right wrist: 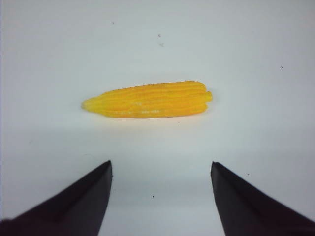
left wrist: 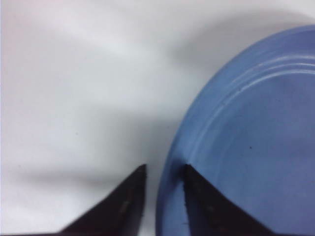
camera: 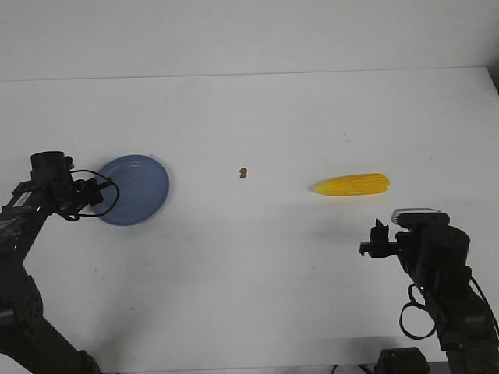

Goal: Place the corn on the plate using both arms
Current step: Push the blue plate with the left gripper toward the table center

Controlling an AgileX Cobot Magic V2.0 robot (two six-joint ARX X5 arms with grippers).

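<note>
Nothing is placed yet — the corn (camera: 351, 185) lies on the tabletop (camera: 257, 265), well apart from the plate (camera: 134, 189). The left gripper (left wrist: 165, 169), jaws nearly closed, straddles the plate's rim; the right gripper (right wrist: 161, 168) hovers near the corn, jaws spread wide and empty.

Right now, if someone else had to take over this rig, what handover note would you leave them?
Left gripper: fingers nearly closed astride the rim of the plate; whether they are pinching it I cannot tell.
Right gripper: open, holding nothing, short of the corn.
Corn: lying flat on the table on the robot's right side, pointed end toward the plate, untouched.
Plate: on the left side, nothing on it.
A small brown speck lies between the two.
Done: the left arm is at the plate.
Left: grasp the corn, bring corn and plate together, set the corn on the plate.
</note>
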